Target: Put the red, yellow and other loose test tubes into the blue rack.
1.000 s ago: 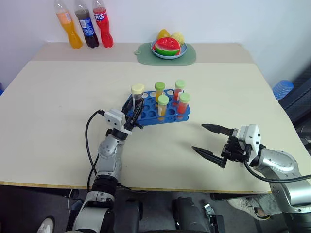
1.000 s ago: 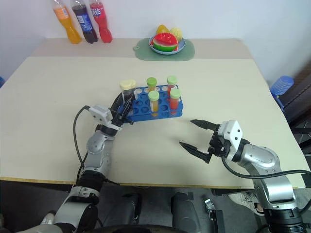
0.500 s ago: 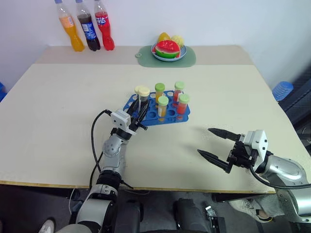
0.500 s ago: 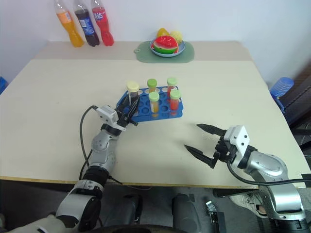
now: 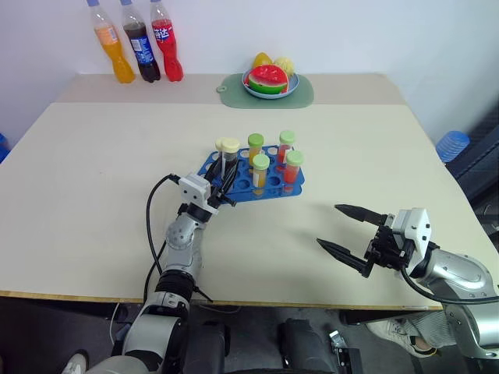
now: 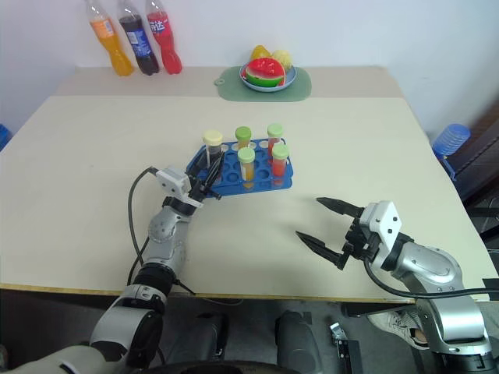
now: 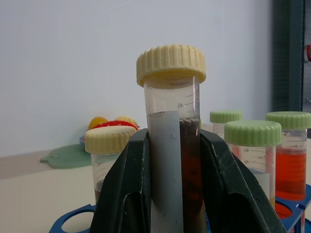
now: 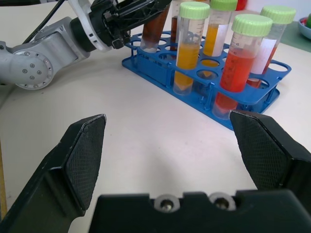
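Blue rack point(image 5: 273, 189) at mid-surface already carries four green-capped tubes plus one cream-capped tube point(image 7: 111, 160) at its left end. Left hand point(image 7: 170, 194) is clamped on a dark-brown, cream-capped tube point(image 7: 171, 136), upright over the rack's left corner, apparently not yet seated. Right hand point(image 5: 352, 240) hangs wide open and empty over bare surface point(image 5: 93, 171); no other loose tubes visible, so this looks like the last.
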Controlling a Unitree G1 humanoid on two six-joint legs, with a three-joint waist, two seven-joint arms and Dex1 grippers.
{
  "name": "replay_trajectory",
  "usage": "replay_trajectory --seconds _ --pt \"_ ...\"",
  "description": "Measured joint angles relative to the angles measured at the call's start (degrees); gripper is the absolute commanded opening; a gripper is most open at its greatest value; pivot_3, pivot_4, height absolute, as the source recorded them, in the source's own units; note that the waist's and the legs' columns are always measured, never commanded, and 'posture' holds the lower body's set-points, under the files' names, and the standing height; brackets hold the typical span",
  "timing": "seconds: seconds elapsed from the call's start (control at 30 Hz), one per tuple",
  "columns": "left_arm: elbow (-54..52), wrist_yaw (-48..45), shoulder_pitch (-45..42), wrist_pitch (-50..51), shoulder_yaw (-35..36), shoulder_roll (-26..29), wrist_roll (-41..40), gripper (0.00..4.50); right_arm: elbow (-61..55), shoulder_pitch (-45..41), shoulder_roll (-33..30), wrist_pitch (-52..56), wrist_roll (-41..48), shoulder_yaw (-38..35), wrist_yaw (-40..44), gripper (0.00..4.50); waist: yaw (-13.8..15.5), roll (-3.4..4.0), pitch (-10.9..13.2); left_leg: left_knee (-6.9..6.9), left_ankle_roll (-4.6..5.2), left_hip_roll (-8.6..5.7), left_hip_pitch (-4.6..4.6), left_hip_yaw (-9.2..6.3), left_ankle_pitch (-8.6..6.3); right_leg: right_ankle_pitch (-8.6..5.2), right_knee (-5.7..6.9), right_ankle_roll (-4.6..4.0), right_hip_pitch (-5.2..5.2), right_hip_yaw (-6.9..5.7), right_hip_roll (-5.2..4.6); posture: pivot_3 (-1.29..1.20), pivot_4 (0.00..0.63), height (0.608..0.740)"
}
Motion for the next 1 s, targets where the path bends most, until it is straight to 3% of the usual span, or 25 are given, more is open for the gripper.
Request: replay_trajectory --seconds 1.0 --pt "-4.2 -0.5 1.4 4.2 -0.1 0.7 0.5 0.89 0.0 -2.2 0.3 -0.2 -0.1 2.5 -1.3 4.50 -0.1 -0.04 0.0 -0.03 0.02 0.01 0.00 -0.02 -0.01 -0.01 -0.05 0.01 0.00 0.00 0.01 0.00 0.150 0.740"
